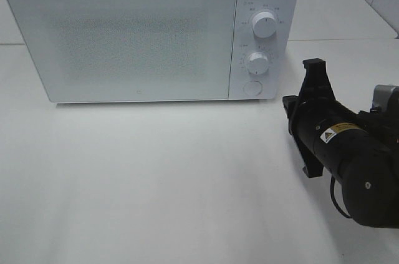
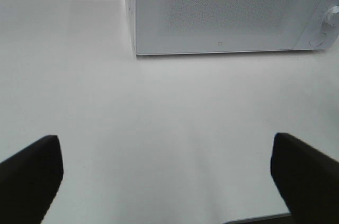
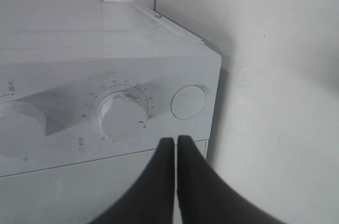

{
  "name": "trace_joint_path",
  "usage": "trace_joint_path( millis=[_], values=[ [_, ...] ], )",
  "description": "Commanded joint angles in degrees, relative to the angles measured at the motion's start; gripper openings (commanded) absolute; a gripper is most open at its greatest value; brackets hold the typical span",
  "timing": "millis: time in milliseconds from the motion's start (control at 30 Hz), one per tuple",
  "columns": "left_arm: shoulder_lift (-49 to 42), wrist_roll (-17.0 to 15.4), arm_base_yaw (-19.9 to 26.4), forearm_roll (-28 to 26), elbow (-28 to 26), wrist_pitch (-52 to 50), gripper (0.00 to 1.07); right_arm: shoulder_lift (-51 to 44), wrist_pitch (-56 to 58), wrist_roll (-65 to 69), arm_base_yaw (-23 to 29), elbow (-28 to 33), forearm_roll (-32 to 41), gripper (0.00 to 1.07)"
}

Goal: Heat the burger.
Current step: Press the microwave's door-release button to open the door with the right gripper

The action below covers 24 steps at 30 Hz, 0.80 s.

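Burger is in none of the views: neither on the white surface [image 1: 156,183] in front of the microwave [image 1: 124,33] nor in either gripper. The microwave's door [image 1: 128,39] is shut and its frosted front hides the inside, so whether the burger sits in there cannot be told.

The right gripper [image 3: 176,140] has its jaws pressed together on nothing. Its tips point at the seam between the microwave's control panel and door, beside the round button [image 3: 188,101], seemingly just short of it. The left gripper [image 2: 164,139] hangs over the bare surface in front of the microwave, well clear of the door, with its jaws spread wide and empty.

The step in hand looks like working the controls. Joined tips suit a poke more than a twist, so the button is the likelier target. That calls for a small shift toward the button's centre, then a straight push without brushing the knob.
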Motion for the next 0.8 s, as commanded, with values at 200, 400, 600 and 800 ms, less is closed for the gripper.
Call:
trace_joint_path(
  millis=[200,400,600,800],
  values=[
    [-0.06,-0.17,0.29,0.0,0.17,0.29,1.0,0.52,2.86,-0.86,-0.74,-4.47,-0.11,0.0],
    [-0.06,-0.17,0.29,0.0,0.17,0.29,1.0,6.07,3.09,1.55,-1.72,-7.45,-0.17,0.0],
    [-0.06,-0.17,0.29,0.0,0.17,0.29,1.0,8.94,3.21,2.46,-1.78,-11.0,-0.17,0.0],
    [-0.06,-0.17,0.29,0.0,0.17,0.29,1.0,11.86,4.13,2.46,-2.69,-15.53,0.8,0.0]
  ],
)
